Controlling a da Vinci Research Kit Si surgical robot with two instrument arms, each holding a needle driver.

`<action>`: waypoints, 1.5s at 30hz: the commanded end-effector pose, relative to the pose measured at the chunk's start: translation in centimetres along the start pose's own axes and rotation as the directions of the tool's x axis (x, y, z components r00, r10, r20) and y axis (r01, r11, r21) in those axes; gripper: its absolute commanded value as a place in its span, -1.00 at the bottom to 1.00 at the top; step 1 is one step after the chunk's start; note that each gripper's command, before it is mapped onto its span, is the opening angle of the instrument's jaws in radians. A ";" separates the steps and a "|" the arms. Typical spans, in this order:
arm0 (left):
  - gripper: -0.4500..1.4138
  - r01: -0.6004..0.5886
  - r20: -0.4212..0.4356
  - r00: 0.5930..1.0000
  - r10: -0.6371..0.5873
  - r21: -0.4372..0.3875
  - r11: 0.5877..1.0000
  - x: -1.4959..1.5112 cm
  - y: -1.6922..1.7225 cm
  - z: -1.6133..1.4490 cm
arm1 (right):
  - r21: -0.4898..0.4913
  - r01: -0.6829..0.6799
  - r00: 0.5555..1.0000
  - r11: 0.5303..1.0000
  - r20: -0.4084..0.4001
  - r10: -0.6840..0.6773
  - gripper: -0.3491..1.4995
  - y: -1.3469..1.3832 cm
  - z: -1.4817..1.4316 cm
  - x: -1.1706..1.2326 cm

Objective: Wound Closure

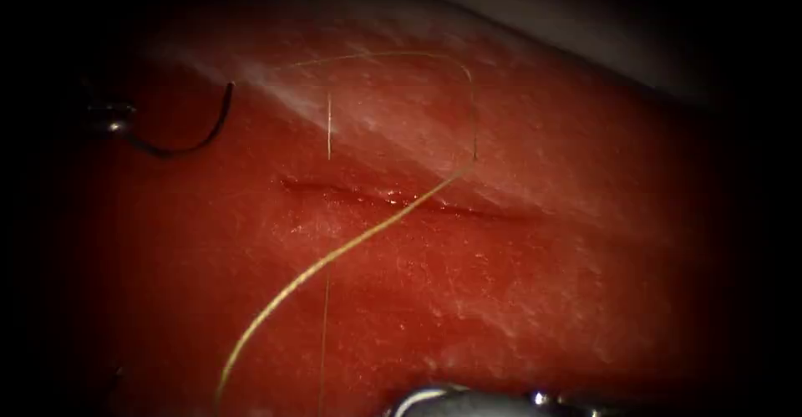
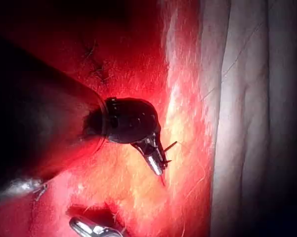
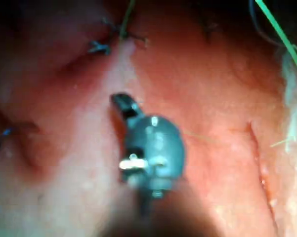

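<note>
The cut (image 1: pixel 401 200) runs level across the red tissue (image 1: pixel 585 241). Off its left end, my left tool (image 1: pixel 113 120) is shut on the dark curved needle (image 1: pixel 194 139), gripping near the end away from the thread. The needle hangs free of the tissue. Yellow thread (image 1: pixel 334 254) leaves the needle's upper end, arcs over the far side, drops and crosses the cut toward the near left. In the left wrist view the left tool (image 2: pixel 157 160) pinches the needle (image 2: pixel 170 145). My right tool (image 1: pixel 434 399) sits at the near edge; its jaws (image 3: pixel 122 104) look shut and hold nothing.
A second thin strand (image 1: pixel 328 124) stands upright just behind the cut and continues in front of it. Finished stitches with blue knots (image 3: pixel 103 45) lie on another part of the tissue. A green thread (image 3: pixel 281 34) lies near pale cloth (image 2: pixel 257 123) at the tissue's edge.
</note>
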 end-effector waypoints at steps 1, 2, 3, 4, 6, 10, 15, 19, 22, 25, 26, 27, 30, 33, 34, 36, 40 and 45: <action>-0.89 0.001 0.000 1.000 -0.001 -0.001 1.000 -0.08 -0.03 0.03 | -0.084 0.018 1.000 0.996 -0.001 -0.018 0.54 0.17 0.02 -0.02; -0.89 0.001 0.000 1.000 -0.001 -0.001 1.000 -0.08 -0.03 0.03 | -0.114 0.012 1.000 0.993 0.002 -0.012 0.64 0.25 -0.02 -0.04; -0.89 0.001 0.000 1.000 -0.001 -0.002 1.000 -0.08 -0.03 0.04 | -0.133 0.008 1.000 0.991 0.004 -0.007 0.71 0.32 -0.05 -0.06; -0.89 0.000 0.000 1.000 0.000 -0.002 1.000 -0.08 -0.02 0.04 | -0.151 0.005 1.000 0.989 0.006 -0.004 0.73 0.39 -0.07 -0.09; -0.89 0.000 0.000 1.000 0.000 -0.003 1.000 -0.09 -0.02 0.04 | -0.208 -0.005 1.000 0.978 0.012 0.008 0.78 0.64 -0.17 -0.20; -0.89 -0.002 0.000 1.000 0.002 -0.004 1.000 -0.11 -0.02 0.05 | -0.289 -0.018 1.000 0.957 0.012 0.022 0.84 1.03 -0.30 -0.40; -0.89 -0.001 0.000 1.000 0.001 -0.004 1.000 -0.11 -0.02 0.06 | -0.332 -0.024 0.999 0.943 0.015 0.031 0.87 1.22 -0.39 -0.58; -0.89 -0.001 0.000 1.000 0.001 -0.004 1.000 -0.11 -0.02 0.06 | -0.316 -0.029 0.999 0.948 0.002 0.032 0.87 1.06 -0.43 -0.48; -0.89 -0.001 0.000 1.000 0.001 -0.003 1.000 -0.11 -0.02 0.05 | -0.275 -0.045 0.998 0.961 -0.046 0.034 0.85 0.79 -0.53 -0.20; -0.89 -0.001 0.000 1.000 0.001 -0.003 1.000 -0.11 -0.02 0.05 | -0.258 -0.063 0.995 0.964 -0.093 0.040 0.82 0.64 -0.72 0.04; -0.89 -0.001 0.000 1.000 0.001 -0.003 1.000 -0.11 -0.02 0.05 | -0.249 -0.081 0.987 0.965 -0.156 0.042 0.80 0.56 -0.94 0.22; -0.89 -0.001 0.000 1.000 0.001 -0.003 1.000 -0.11 -0.02 0.05 | -0.244 -0.090 0.981 0.965 -0.190 0.044 0.80 0.54 -1.07 0.30; -0.89 -0.001 0.000 1.000 0.001 -0.003 1.000 -0.11 -0.02 0.05 | -0.244 -0.101 0.970 0.964 -0.241 0.041 0.80 0.53 -1.48 0.42; -0.89 -0.001 0.000 1.000 0.001 -0.003 1.000 -0.11 -0.02 0.05 | -0.261 -0.114 0.963 0.959 -0.267 0.042 0.80 0.57 -1.81 0.36; -0.89 -0.001 0.000 1.000 0.001 -0.003 1.000 -0.11 -0.03 0.05 | -0.272 -0.115 0.964 0.955 -0.264 0.041 0.78 0.61 -1.87 0.30; -0.89 -0.001 0.000 1.000 0.001 -0.003 1.000 -0.11 -0.03 0.05 | -0.286 -0.112 0.964 0.952 -0.263 0.035 0.78 0.68 -1.90 0.19; -0.89 -0.001 0.000 1.000 0.001 -0.003 1.000 -0.11 -0.02 0.05 | -0.331 -0.077 0.984 0.940 -0.179 0.017 0.78 1.06 -1.68 -0.31; -0.89 0.000 0.001 1.000 0.000 -0.003 1.000 -0.09 -0.01 0.04 | -0.374 -0.019 0.999 0.927 -0.050 0.001 0.76 1.52 -1.03 -0.90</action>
